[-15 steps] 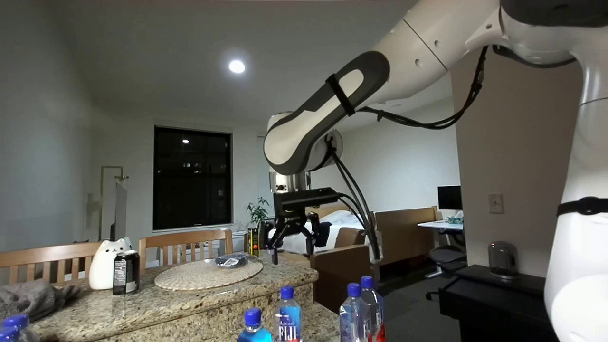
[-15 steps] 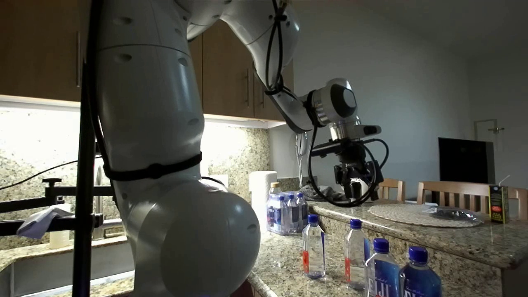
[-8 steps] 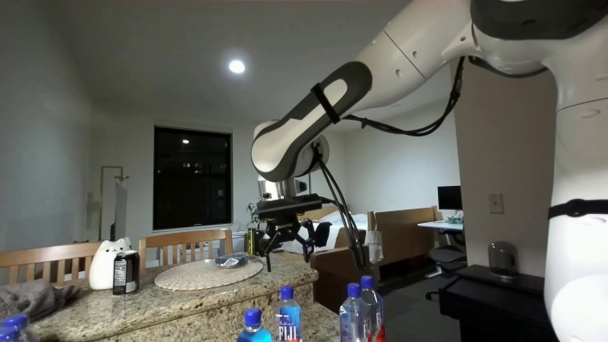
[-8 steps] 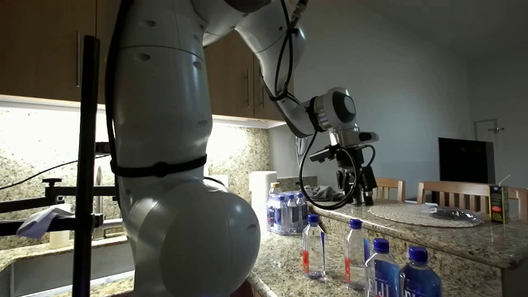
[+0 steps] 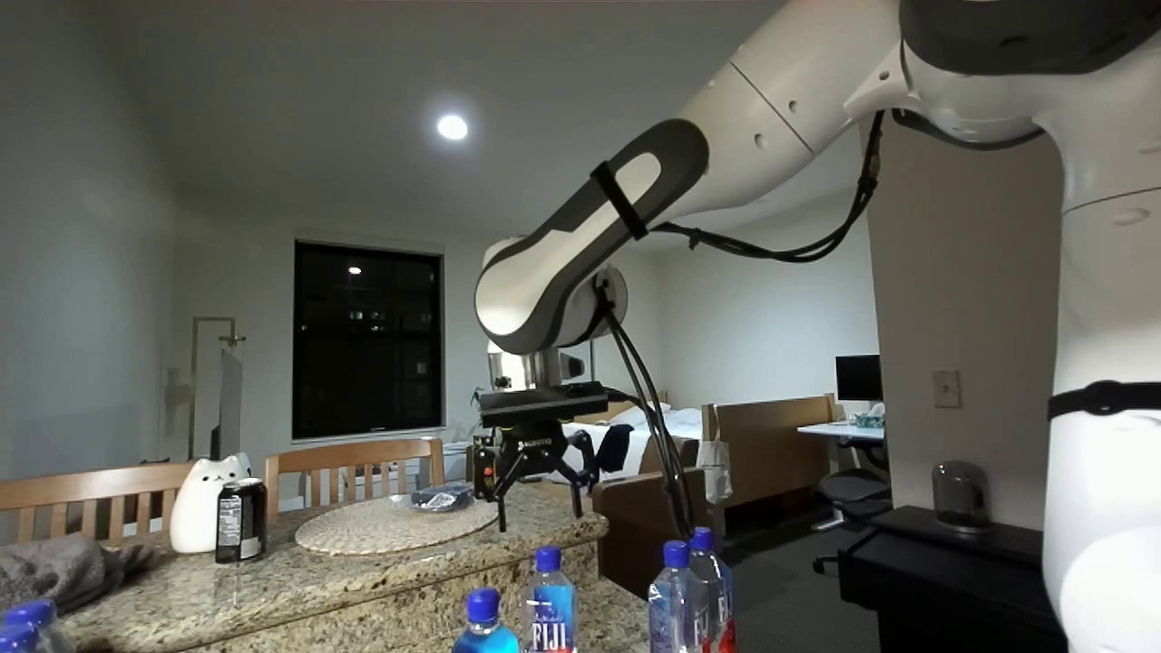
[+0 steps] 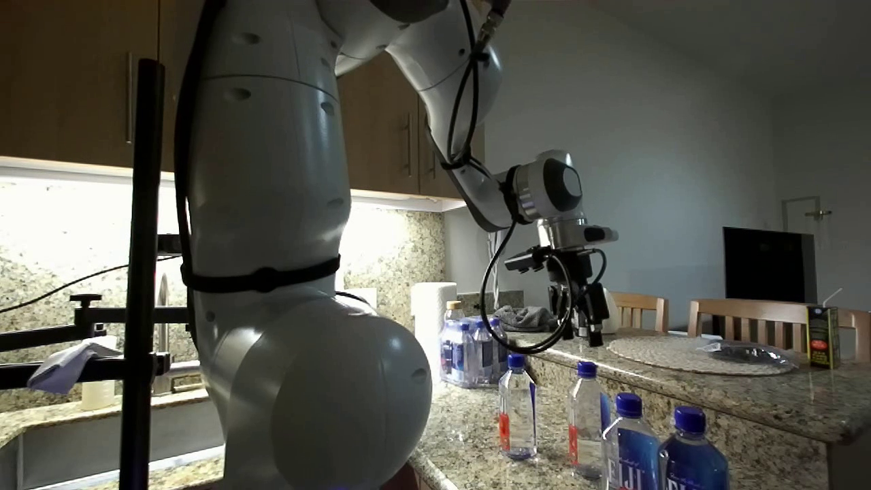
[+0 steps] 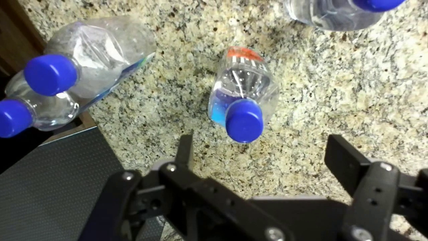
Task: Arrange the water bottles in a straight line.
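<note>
Dim room — a ceiling light (image 5: 452, 127) is glowing overhead, a window (image 5: 367, 340) is showing black at the back. Granite ledge (image 5: 299, 580) is carrying the clutter: a white cat figure (image 5: 198, 512), a dark can (image 5: 240, 521) standing just beside it, a bunched towel (image 5: 63, 571), and a round mat (image 5: 363, 537) with a plastic package (image 5: 443, 498) lying on it.

On the lower counter (image 6: 463, 422) I'm counting four loose bottles (image 6: 585, 425), blue-capped, all standing upright. One bottle (image 7: 93, 57) and a second bottle (image 7: 50, 110) are standing close together near the counter's edge — touching or not, I'm not able to tell. A third bottle (image 7: 245, 90) is standing clear of that pair; a fourth bottle (image 7: 334, 15) is standing apart on its other side.

Gripper (image 5: 540, 512) is hanging over the third bottle, above and clear of its top. Its fingers (image 7: 185, 150) are standing wide apart, a broad gap lying between the tips.
</note>
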Robot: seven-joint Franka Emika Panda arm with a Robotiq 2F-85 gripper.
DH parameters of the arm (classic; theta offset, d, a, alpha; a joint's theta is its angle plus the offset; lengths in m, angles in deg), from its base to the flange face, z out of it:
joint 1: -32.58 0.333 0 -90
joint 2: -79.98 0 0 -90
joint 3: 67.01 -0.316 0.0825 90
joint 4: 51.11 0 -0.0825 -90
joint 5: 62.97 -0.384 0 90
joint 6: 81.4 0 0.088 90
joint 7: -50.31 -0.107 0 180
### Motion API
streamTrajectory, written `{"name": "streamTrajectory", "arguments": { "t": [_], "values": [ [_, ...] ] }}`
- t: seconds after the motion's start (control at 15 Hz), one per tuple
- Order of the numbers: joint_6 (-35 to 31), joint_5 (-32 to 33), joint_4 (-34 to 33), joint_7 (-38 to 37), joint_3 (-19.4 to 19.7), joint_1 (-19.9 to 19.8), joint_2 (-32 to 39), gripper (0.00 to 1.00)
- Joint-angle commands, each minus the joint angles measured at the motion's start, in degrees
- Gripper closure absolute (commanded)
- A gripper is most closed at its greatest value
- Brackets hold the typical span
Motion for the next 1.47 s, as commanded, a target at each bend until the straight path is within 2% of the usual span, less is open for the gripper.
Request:
{"name": "streamTrajectory", "arguments": {
  "t": [0.0,0.27,0.87,0.93,1.0,1.07,1.13,1.33,1.4],
  "values": [
    [-4.8,1.1,3.2,-8.0,-0.1,0.1,-1.1,0.0],
    [-9.9,2.4,5.1,-13.2,0.1,-0.1,-0.6,0.0],
    [-13.9,-1.2,6.4,-11.6,1.6,0.3,1.7,0.0],
    [-14.1,-1.5,6.4,-11.5,1.6,0.4,1.9,0.04],
    [-14.3,-1.6,6.4,-11.7,1.6,0.4,2.0,0.19],
    [-14.3,-1.6,6.4,-11.7,1.6,0.5,2.2,0.24],
    [-14.5,-1.3,6.4,-11.9,1.5,0.5,2.4,0.25],
    [-14.7,-1.0,6.3,-12.0,1.6,0.7,3.0,0.38],
    [-14.7,-1.1,6.3,-12.0,1.6,0.7,3.1,0.58]
  ]
}}
